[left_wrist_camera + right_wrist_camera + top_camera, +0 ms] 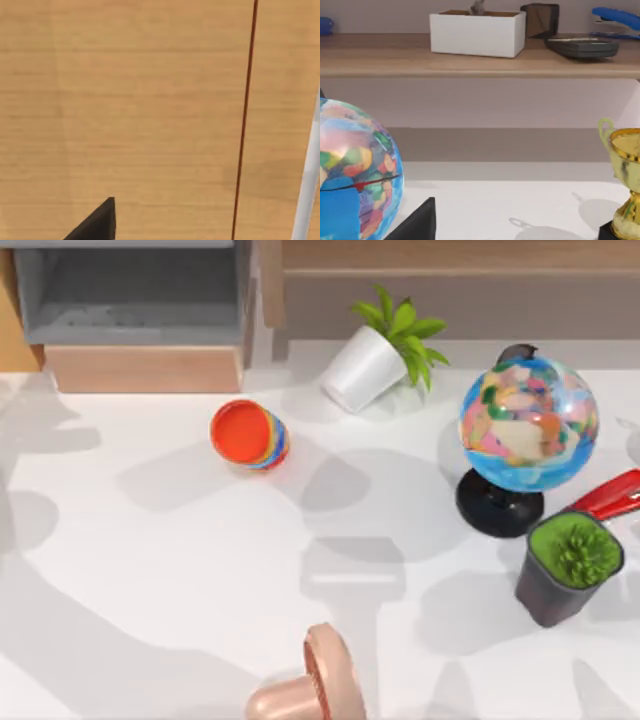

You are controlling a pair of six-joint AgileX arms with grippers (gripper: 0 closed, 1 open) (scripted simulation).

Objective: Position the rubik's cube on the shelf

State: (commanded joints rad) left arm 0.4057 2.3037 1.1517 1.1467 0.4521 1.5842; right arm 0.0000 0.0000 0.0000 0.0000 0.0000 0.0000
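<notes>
The long light-brown wooden shelf [470, 62] spans the back of the white table [150, 570], already carrying a white rectangular box [477, 33] and a dark flat calculator [582, 46]. The rubik's cube cannot be located from these views. Whether either hand is open or closed cannot be told. Risk: a hand travelling toward the shelf may strike the multicoloured globe [528, 422] or tilted white plant pot [362, 368], toppling them.

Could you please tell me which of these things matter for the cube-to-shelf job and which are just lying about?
Job: shelf.
Lying about: globe, stacked cups, tipped white plant pot, dark plant pot, red stapler, gold trophy, white box.
</notes>
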